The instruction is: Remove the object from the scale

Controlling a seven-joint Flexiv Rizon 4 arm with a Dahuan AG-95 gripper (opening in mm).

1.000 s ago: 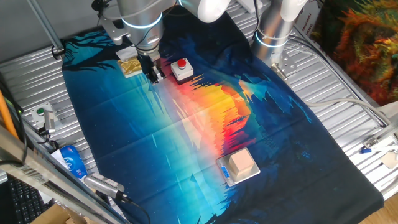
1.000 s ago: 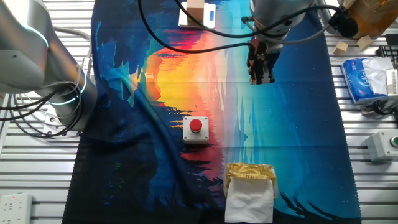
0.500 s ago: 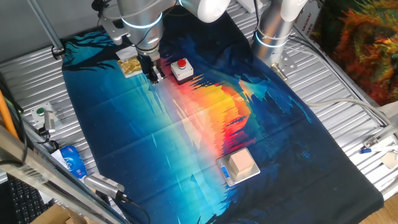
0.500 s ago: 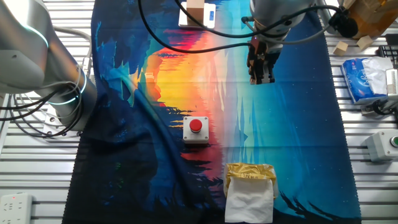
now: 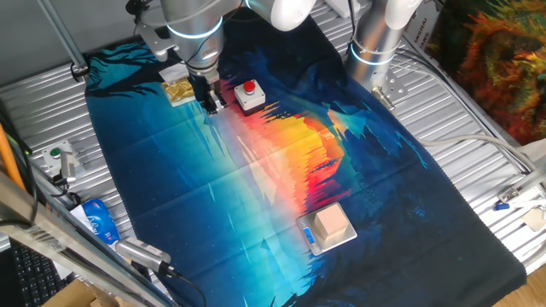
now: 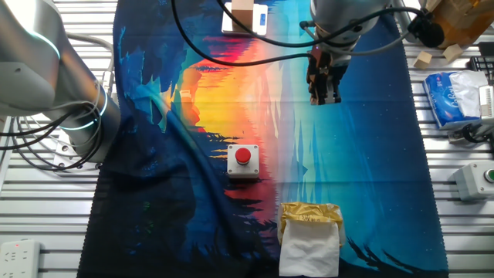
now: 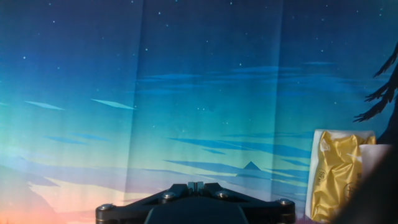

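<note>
A: One fixed view first: the object [image 5: 333, 224], a pale beige block, sits squarely on the scale [image 5: 308, 236], down at the near end of the printed cloth [image 5: 256, 170]. The scale's blue display strip peeks out at one short end.

B: And the gripper [image 5: 212, 104]?

A: Well apart from it, up at the far end, hanging over the cloth between the gold packet [image 5: 178, 89] and the white box with a red button [image 5: 248, 95]. It holds nothing.

B: Fingers together or spread?

A: In the hand view the two tips meet at the bottom edge, no gap showing, so they're pressed together. From the other fixed view the gripper [image 6: 325, 91] points down above the blue part of the cloth, touching nothing.

B: Any writing to read?

A: None legible. The scale's display [image 6: 260, 17] is just a blue patch, and the packet [image 7: 333, 175] shows crinkled gold foil on a white backing, no readable print.
</note>
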